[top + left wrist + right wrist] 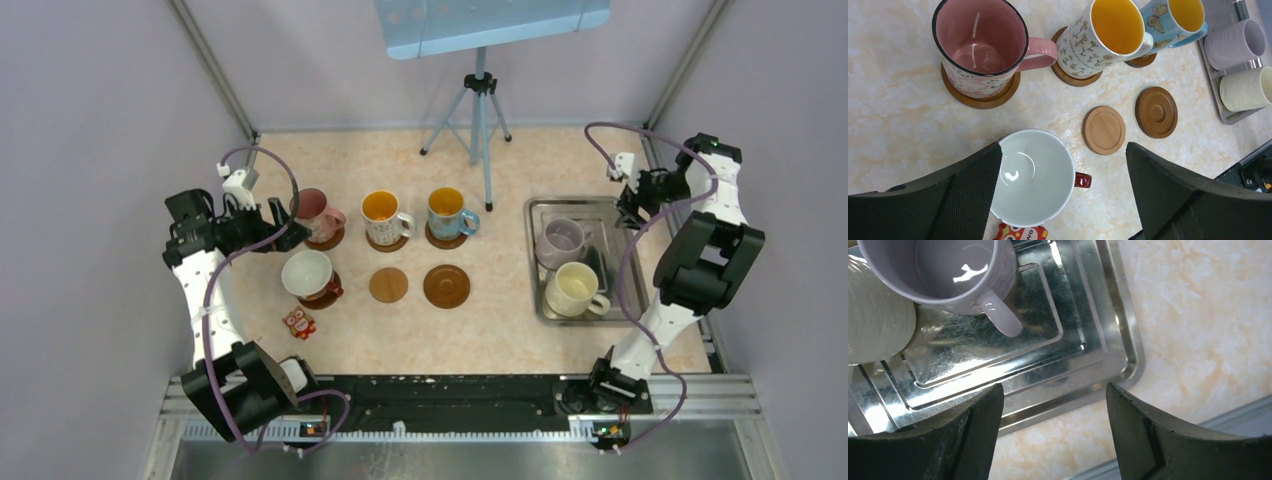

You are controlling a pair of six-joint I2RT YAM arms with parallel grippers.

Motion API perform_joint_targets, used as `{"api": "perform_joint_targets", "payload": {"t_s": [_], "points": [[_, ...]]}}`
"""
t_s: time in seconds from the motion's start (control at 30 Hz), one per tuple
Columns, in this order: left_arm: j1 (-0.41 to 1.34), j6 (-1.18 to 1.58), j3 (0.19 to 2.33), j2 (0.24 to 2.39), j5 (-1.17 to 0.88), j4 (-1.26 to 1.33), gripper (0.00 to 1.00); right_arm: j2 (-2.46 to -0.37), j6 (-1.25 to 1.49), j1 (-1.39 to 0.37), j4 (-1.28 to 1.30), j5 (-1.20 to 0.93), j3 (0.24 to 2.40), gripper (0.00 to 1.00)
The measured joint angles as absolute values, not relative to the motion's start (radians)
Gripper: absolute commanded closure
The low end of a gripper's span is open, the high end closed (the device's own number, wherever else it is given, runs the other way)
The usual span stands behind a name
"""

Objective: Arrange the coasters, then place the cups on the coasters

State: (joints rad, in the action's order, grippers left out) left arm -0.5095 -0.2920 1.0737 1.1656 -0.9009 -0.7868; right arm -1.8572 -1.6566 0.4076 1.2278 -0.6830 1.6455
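Observation:
In the back row, the pink cup (pixel 318 212), the white-patterned cup (pixel 384 214) and the blue cup (pixel 447 211) each stand on a dark coaster. The red cup (pixel 308 273), white inside (pixel 1033 175), sits on a coaster (pixel 328 297) in the front row. Beside it lie a bare light coaster (pixel 388 285) and a bare dark coaster (pixel 446 286). The lavender cup (pixel 560 241) and the cream cup (pixel 573 288) stand in the steel tray (pixel 534 270). My left gripper (pixel 285 228) hovers open over the red cup. My right gripper (pixel 1054 387) hangs open above the tray's edge (pixel 1128 365), beside the lavender cup's handle (pixel 1003 317).
A small red owl figure (pixel 298 322) sits in front of the red cup. A tripod (pixel 480 110) carrying a blue board stands at the back centre. Purple walls close in both sides, and the arms' base rail runs along the near edge.

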Motion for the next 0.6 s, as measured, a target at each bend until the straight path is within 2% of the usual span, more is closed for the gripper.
{"api": "perform_joint_targets", "payload": {"t_s": [0.17,0.6], "points": [[-0.509,-0.283,1.074,1.166,-0.9,-0.786,0.01,-1.916,-1.726,0.392,1.263,-0.68,1.649,0.3],[-0.509,-0.264,1.071,1.17,-0.896,-0.783,0.01,-1.918,-1.856,0.251,1.234,-0.624,1.552,0.33]]}}
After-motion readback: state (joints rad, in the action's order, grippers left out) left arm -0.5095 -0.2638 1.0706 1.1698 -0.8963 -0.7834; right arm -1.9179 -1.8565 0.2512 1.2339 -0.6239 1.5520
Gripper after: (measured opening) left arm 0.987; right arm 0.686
